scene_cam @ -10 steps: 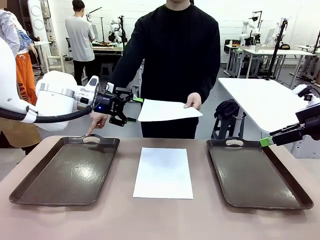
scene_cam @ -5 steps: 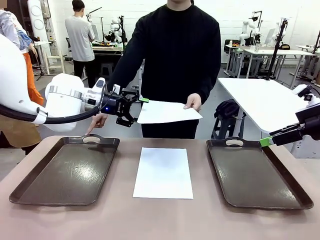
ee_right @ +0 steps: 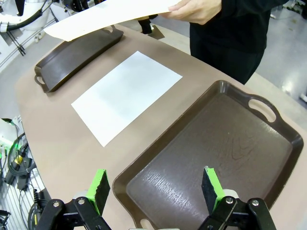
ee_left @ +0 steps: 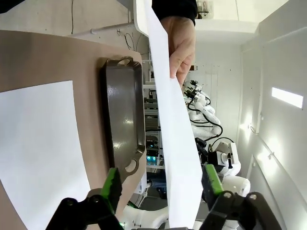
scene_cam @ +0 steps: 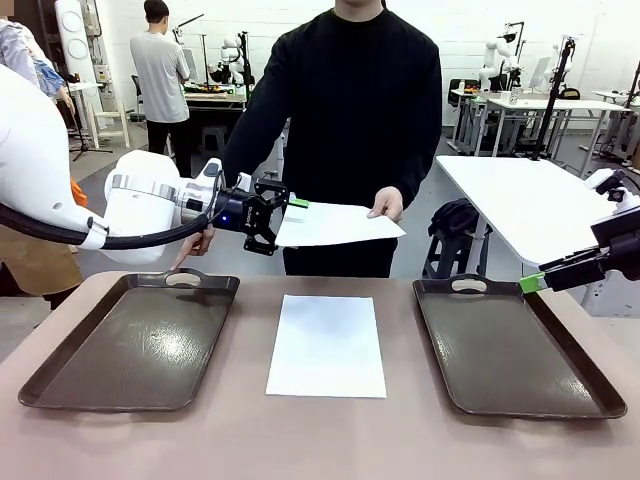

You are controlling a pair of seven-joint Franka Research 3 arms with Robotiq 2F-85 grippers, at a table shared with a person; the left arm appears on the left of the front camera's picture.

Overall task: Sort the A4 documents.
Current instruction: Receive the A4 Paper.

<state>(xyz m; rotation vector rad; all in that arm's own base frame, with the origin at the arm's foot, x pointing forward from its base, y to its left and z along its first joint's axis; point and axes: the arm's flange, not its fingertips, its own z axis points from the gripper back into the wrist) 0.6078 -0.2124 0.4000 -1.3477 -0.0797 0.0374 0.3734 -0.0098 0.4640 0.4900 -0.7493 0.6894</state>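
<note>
A person's hand [scene_cam: 386,204] holds one of the A4 documents [scene_cam: 340,222] flat in the air over the table's far edge. My left gripper [scene_cam: 284,226] has reached that sheet's left edge. In the left wrist view the sheet [ee_left: 173,143] runs edge-on between the green fingers, nearer the right one, with gaps on both sides; the gripper [ee_left: 162,182] is open. A second white sheet [scene_cam: 327,345] lies flat at the table's middle. My right gripper [ee_right: 156,188] hangs open over the near end of the right tray [ee_right: 216,158].
Two dark brown trays flank the lying sheet, the left tray [scene_cam: 130,350] and the right tray [scene_cam: 510,350], both bare. The person's other hand [scene_cam: 190,248] points a finger down at the left tray's far handle. A white side table [scene_cam: 530,205] stands at the right.
My left gripper has moved right, from beside the person's lower hand to the held sheet's left edge, which now sits between its fingers. The right arm and the lying sheet have not moved.
</note>
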